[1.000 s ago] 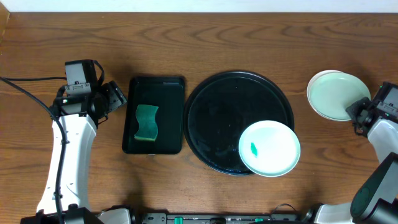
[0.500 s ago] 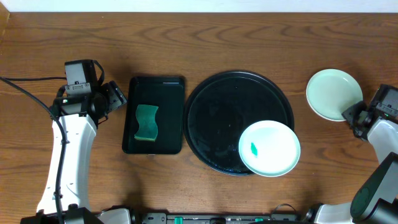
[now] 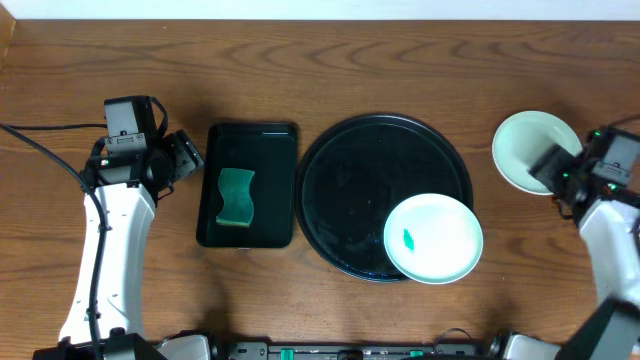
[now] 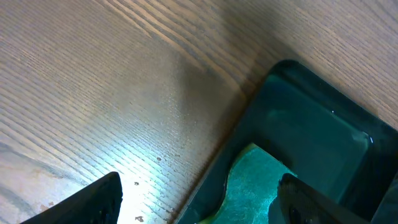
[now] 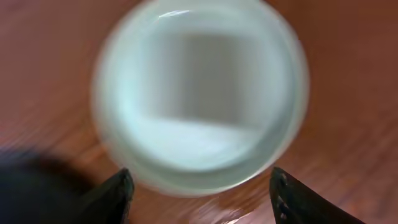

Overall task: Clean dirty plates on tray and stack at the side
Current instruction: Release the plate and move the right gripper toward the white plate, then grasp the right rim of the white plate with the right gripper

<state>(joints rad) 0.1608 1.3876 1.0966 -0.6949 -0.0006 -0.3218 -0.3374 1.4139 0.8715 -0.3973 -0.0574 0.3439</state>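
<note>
One white plate [image 3: 433, 238], green-smeared, sits on the round black tray [image 3: 360, 180], overhanging its rim; only the overhead shows it. A mint plate [image 3: 525, 145] lies on the desk [image 3: 400, 60] right of the tray, blurred in the right wrist view, just ahead of the spread right fingers [image 5: 115, 196]. Any plate beneath is hidden. The left fingers [image 4: 93, 199] stand apart by the sponge tray [image 4: 311, 124].

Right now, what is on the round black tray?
One white plate with a green smear sits at the near right of the tray, overhanging its rim. The rest shows bare glossy black. Whatever lies under the plate is covered.
</note>
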